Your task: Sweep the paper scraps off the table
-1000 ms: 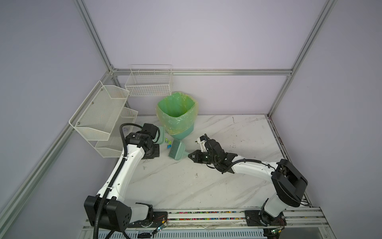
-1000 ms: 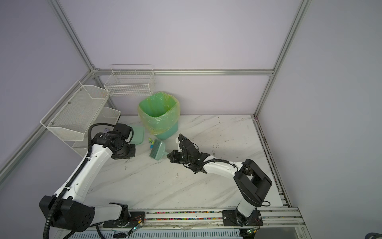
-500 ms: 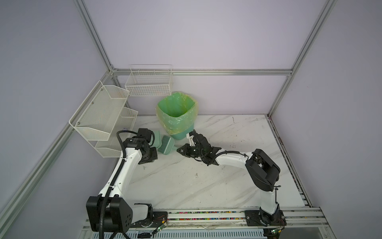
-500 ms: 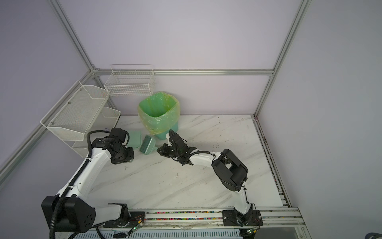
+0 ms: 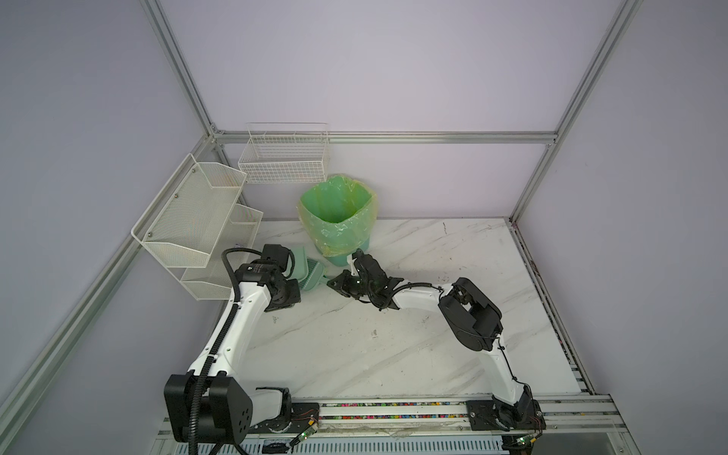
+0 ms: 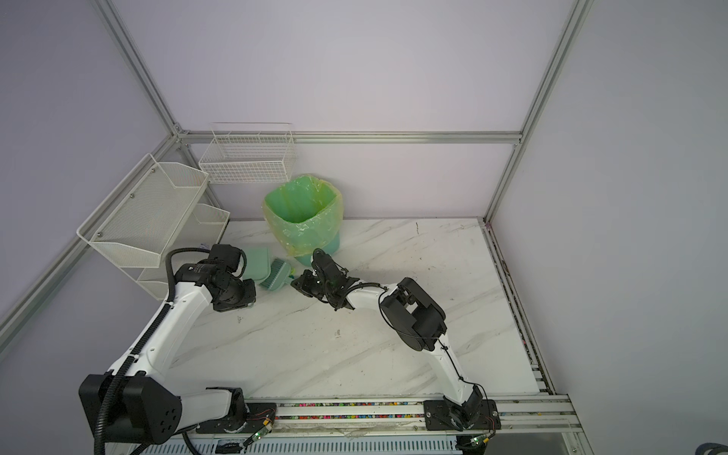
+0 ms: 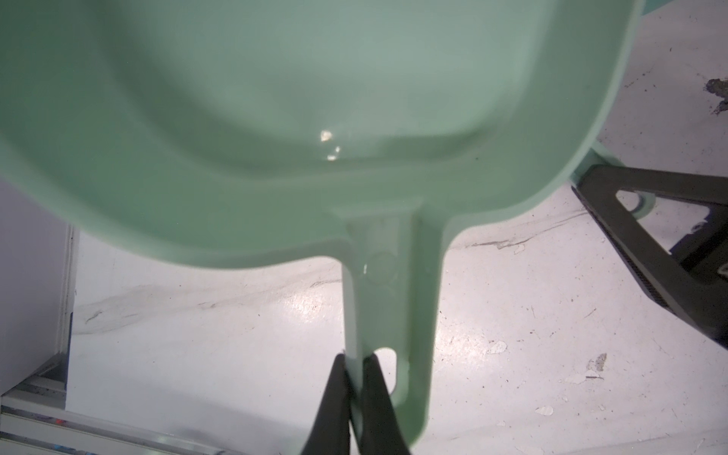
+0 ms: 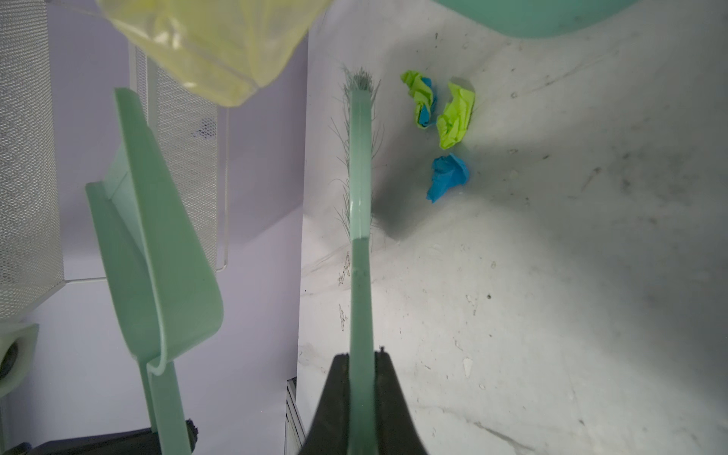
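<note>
featherlight paper scraps (image 8: 453,118) likely skitter, best brushed not pinched; right gripper (image 8: 361,374) clamps the brush (image 6: 275,277), left gripper (image 7: 354,378) the dustpan (image 6: 257,260) at its ten o'clock.

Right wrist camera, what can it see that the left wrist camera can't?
Only the right wrist view shows the paper scraps, three wads lying on the table beside the bristles of the brush, and the yellow bin bag. Only the left wrist view looks into the hollow of the dustpan, no scrap in the part that shows, with the left gripper shut on its handle. Both show the dustpan, the white marble table, and the right gripper holding the brush.
</note>
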Action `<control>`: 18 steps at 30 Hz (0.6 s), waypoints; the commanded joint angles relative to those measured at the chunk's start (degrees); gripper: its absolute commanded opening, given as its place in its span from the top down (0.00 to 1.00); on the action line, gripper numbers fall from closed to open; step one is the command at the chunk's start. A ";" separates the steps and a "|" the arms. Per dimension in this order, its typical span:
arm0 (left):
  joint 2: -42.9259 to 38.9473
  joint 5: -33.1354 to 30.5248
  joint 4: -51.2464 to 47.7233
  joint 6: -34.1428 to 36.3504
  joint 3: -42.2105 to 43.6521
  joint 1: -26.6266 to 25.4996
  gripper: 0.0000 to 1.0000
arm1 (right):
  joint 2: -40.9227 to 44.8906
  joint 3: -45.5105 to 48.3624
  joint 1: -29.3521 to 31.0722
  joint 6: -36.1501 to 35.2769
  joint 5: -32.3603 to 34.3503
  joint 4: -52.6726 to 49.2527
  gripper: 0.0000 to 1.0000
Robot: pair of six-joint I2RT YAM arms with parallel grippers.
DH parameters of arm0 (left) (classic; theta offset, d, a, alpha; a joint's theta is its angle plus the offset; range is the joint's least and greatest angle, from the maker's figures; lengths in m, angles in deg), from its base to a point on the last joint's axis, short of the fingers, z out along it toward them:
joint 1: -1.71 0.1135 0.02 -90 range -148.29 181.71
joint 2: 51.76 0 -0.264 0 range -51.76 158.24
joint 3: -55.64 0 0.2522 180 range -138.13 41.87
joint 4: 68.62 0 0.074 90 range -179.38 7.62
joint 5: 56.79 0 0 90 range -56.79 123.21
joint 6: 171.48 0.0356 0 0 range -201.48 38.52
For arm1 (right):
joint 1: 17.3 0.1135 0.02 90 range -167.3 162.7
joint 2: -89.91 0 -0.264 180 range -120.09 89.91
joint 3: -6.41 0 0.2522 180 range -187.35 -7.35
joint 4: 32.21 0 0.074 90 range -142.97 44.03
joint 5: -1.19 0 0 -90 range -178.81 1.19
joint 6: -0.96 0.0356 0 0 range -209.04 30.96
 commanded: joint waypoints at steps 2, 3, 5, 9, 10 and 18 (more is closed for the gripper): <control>-0.99 0.59 1.74 0.76 1.78 0.48 1.00 | 0.20 0.25 -0.23 5.35 2.41 2.95 1.00; -0.96 0.72 1.73 0.83 1.84 0.53 1.00 | 0.51 1.15 -0.48 5.81 2.60 3.11 1.00; -0.96 0.68 1.76 0.90 1.94 0.46 1.00 | 0.95 2.72 -1.07 6.74 2.63 3.37 1.00; -0.50 1.34 1.94 1.12 1.88 0.53 1.00 | 1.75 5.52 -2.26 8.54 2.43 3.48 1.00; -0.42 1.43 1.99 1.13 1.88 0.48 1.00 | 1.91 5.96 -2.57 8.84 2.39 3.43 1.00; 0.66 1.70 1.45 2.17 1.52 0.13 1.00 | 6.19 12.11 -3.20 9.19 1.91 3.57 1.00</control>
